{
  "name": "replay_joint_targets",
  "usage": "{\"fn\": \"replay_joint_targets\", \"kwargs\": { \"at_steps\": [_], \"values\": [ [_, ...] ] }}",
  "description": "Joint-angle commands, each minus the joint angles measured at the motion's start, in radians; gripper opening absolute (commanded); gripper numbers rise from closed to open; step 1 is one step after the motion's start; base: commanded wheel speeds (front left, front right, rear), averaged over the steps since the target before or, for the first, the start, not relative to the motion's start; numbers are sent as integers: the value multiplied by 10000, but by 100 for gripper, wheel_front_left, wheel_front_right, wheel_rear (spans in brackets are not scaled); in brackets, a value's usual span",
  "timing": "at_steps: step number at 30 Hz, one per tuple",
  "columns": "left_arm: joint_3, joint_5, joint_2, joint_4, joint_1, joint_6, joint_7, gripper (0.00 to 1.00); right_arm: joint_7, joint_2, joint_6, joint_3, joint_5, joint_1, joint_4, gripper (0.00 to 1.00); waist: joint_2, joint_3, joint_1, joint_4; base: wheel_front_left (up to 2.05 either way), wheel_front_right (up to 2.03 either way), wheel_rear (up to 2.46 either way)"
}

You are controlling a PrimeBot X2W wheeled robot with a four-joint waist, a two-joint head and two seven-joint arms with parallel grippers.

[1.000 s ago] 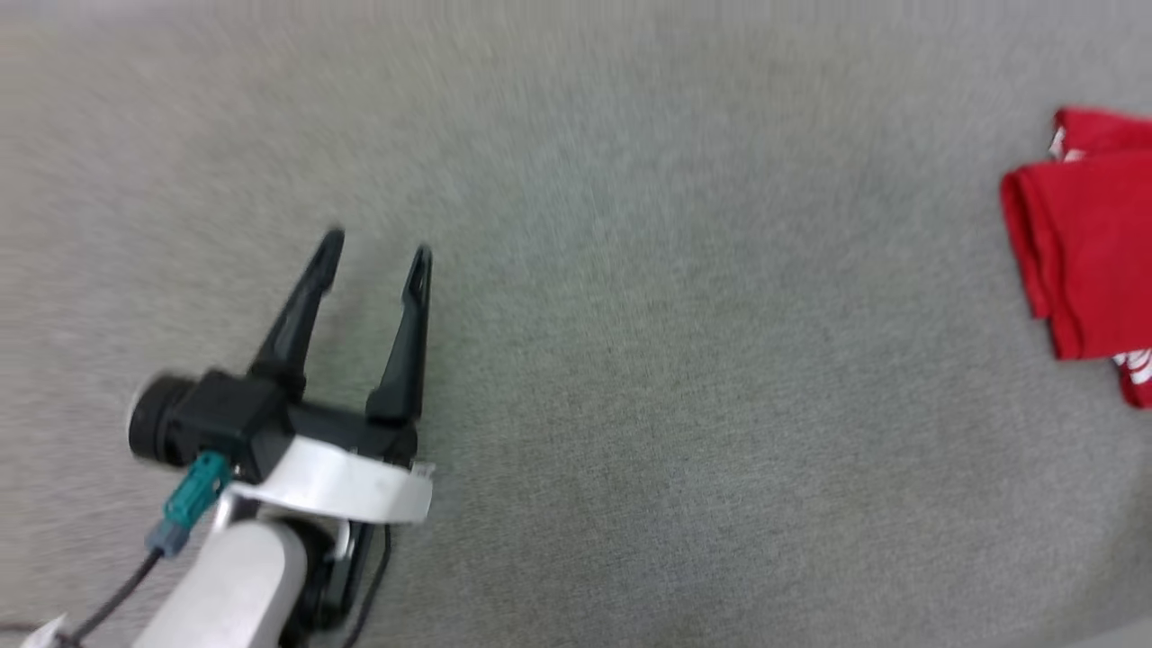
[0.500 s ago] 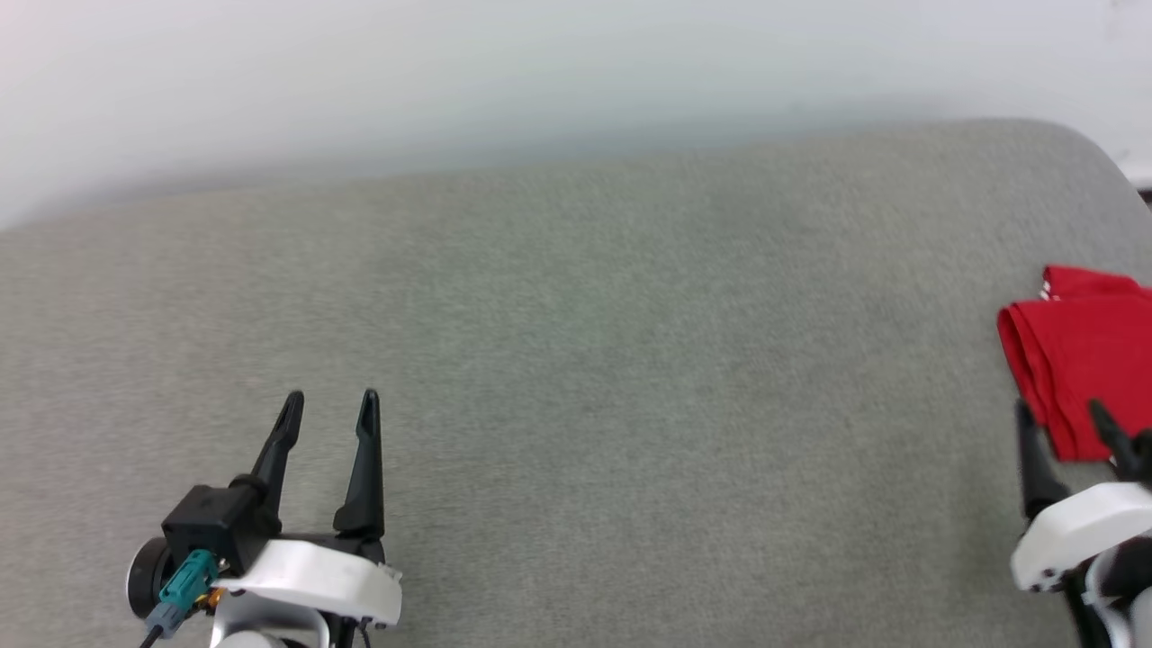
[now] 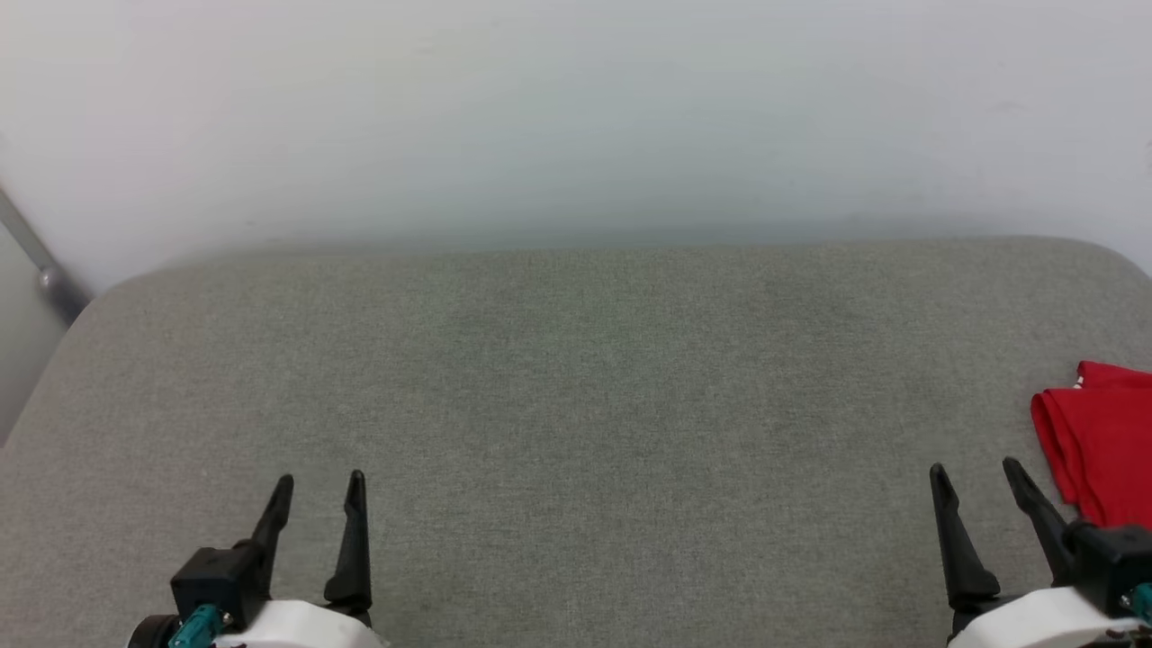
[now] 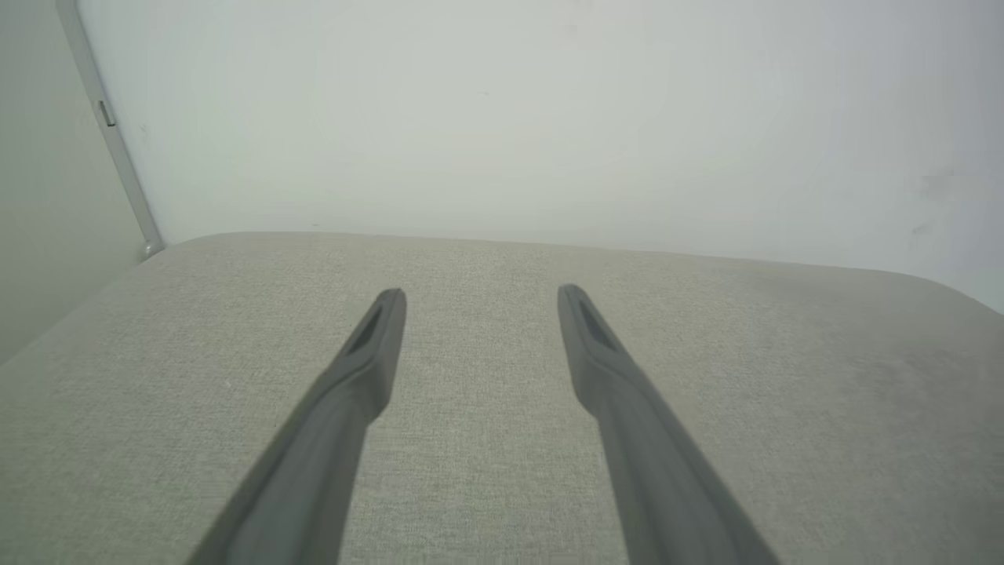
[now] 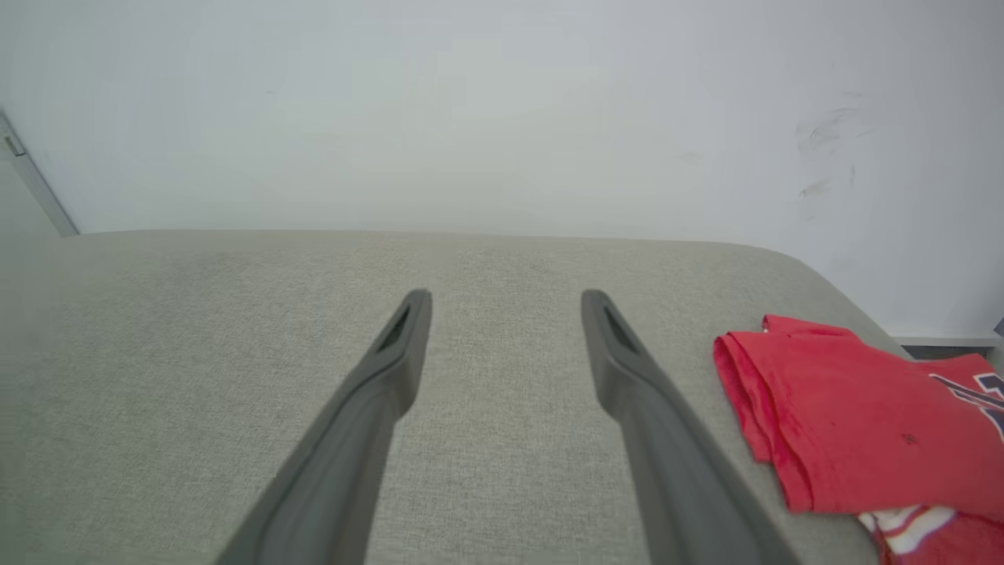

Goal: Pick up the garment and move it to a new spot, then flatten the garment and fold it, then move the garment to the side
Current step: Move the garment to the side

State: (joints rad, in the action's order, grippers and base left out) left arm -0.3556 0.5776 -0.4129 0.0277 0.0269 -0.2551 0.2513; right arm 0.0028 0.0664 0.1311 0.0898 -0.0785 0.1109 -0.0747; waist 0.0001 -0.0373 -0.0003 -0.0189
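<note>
My head camera had tilted up, bringing in the right gripper (image 3: 974, 467) alongside the left gripper (image 3: 321, 479), both spread wide and empty, the folded red jersey garment (image 3: 1102, 450) lying edge-cropped at the grey upholstered surface's (image 3: 576, 405) right end.

Likely a plain test room: a grey fabric-covered table (image 3: 576, 405) against a bare white wall (image 3: 576, 108).

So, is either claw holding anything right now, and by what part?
Nothing is held. The left gripper and right gripper are open and empty; the garment lies apart.
</note>
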Motion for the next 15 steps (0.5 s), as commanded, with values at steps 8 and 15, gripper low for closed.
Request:
{"fn": "replay_joint_targets", "kwargs": {
  "at_steps": [8, 15],
  "values": [
    [-223, -80, 169, 212, 229, 70, 84, 100, 738, -168, -8, -324, -115, 964, -1415, 100, -1, -210, 3, -38, 0, 0, 0],
    [-214, -47, 193, 318, 72, 128, 93, 100, 856, -173, -8, -364, -310, 987, -1605, 100, -1, -202, 3, -29, 0, 0, 0]
  ]
}}
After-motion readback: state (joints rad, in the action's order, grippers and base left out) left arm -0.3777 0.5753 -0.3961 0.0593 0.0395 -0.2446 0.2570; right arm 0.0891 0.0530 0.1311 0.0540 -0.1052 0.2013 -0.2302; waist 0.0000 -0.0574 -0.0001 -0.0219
